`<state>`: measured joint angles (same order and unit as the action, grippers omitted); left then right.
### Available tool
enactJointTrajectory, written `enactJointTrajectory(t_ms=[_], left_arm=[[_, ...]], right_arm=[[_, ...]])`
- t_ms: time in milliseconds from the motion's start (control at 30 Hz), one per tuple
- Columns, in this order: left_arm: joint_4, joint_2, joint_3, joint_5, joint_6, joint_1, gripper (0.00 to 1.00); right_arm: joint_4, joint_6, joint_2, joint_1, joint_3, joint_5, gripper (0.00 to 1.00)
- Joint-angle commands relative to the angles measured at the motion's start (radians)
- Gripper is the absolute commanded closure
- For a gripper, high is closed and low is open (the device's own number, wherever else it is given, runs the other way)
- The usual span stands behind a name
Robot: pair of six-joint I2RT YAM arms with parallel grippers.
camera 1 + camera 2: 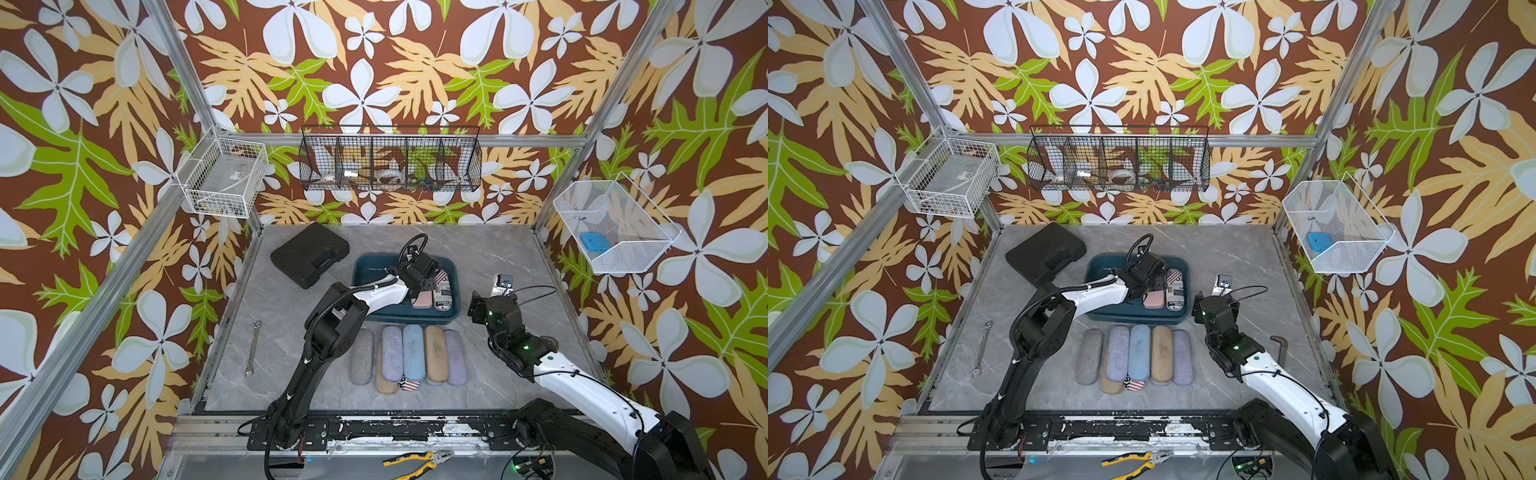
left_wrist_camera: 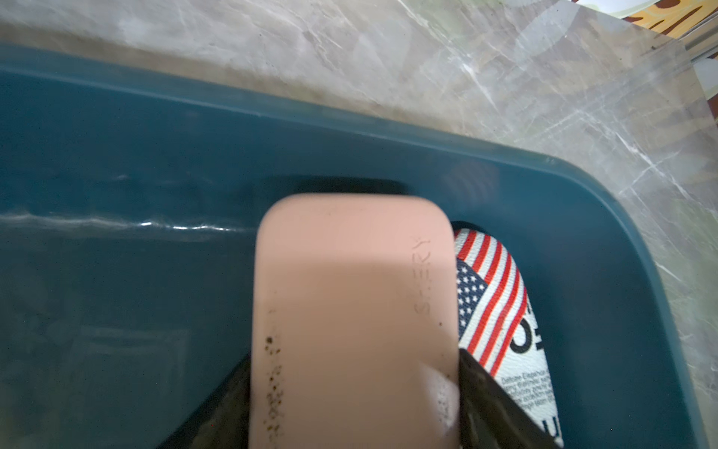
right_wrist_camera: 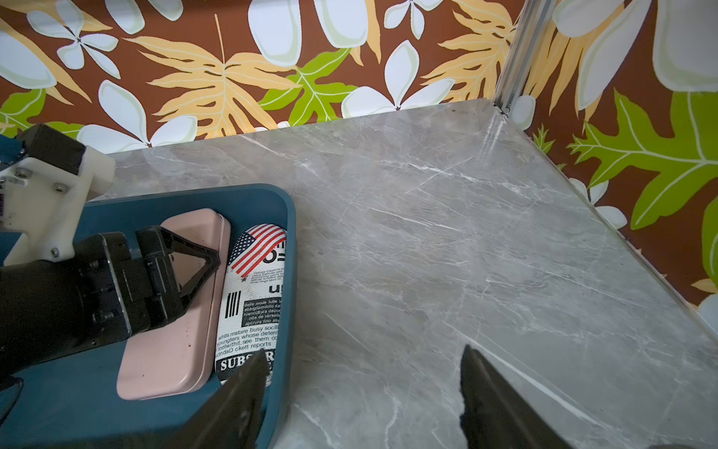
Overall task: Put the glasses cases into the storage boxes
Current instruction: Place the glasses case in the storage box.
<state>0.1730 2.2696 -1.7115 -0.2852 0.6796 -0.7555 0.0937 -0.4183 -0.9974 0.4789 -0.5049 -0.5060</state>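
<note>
While the pink case [image 2: 349,291] lies in the tub [image 3: 163,199] beside the print case [image 3: 252,295], the left tool [image 2: 354,359] straddles it, fingers close at both sides; whether they clamp it cannot be told. The right tool [image 3: 363,352] gapes empty over the worktop [image 3: 466,233]. Fabric cases [image 1: 412,353] lie in a row near the tub.

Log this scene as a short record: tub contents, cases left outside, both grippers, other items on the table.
tub: teal tub, holds two cases
in tub: pink case beside printed case
outside tub: row of grey case, lavender case, blue case, tan case, second lavender case; second tan case and flag-print case partly hidden at its near end
left gripper: jaws flank the pink case; grip unclear
right gripper: open, empty, over the table beside the tub
other: black tool case, wrench
</note>
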Motion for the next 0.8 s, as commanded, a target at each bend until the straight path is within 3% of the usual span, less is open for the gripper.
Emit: enactJointTrajectory(t_ms=[0, 167, 400, 767], left_arm=[[-0.017, -0.023, 0.009, -0.001, 0.000, 0.002, 0.23], [-0.025, -0.064, 0.028, 0.022, -0.016, 0.002, 0.16], [-0.036, -0.142, 0.066, 0.053, -0.022, 0.002, 0.13], [-0.121, -0.493, 0.384, 0.048, -0.022, 0.001, 0.14]], right_arm=[[0.009, -0.012, 0.000, 0.002, -0.002, -0.014, 0.23], [0.008, -0.016, -0.003, 0.002, -0.003, -0.015, 0.23], [0.008, -0.018, -0.004, 0.001, -0.007, -0.013, 0.23], [0.024, -0.014, -0.026, 0.001, -0.014, -0.007, 0.23]])
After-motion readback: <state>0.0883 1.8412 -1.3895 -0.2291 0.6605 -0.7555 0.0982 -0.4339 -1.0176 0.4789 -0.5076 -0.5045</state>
